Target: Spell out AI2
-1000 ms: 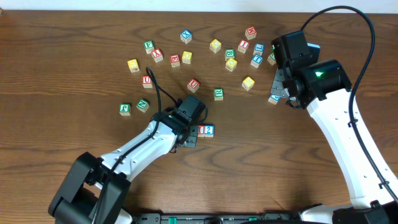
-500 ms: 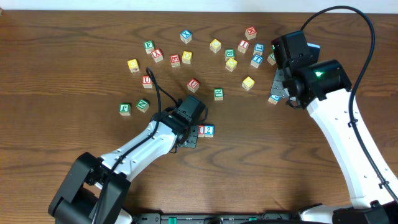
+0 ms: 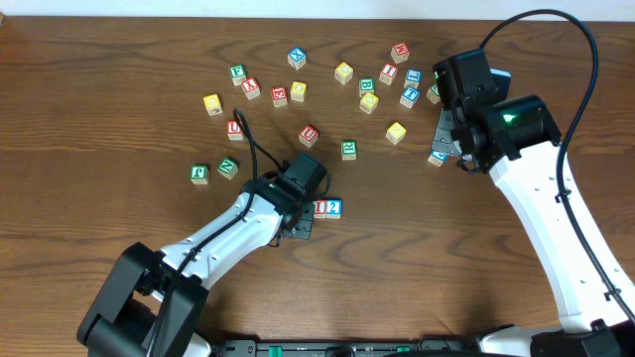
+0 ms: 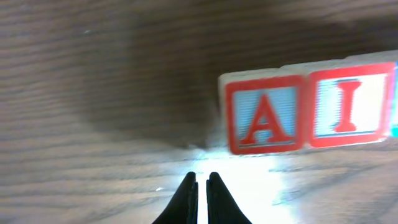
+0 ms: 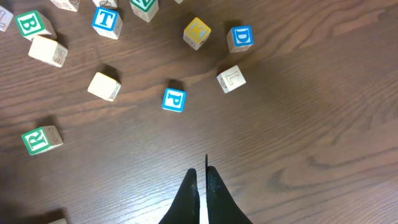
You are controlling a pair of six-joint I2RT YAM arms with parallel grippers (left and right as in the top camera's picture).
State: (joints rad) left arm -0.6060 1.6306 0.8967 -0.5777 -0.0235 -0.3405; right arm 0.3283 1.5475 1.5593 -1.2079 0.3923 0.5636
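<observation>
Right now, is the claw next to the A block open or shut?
Shut. In the left wrist view the left claw has its fingertips almost touching, with nothing between them. The A block sits apart, ahead of it.

Overhead looks straight down on the table (image 3: 99,99); left wrist sits close to the A block (image 4: 266,116), right wrist higher.

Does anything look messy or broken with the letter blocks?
Nothing really stands out. The A block and the I block sit side by side, touching, in a neat row. The loose blocks are scattered and turned every which way, like the P block, but none looks broken.
</observation>
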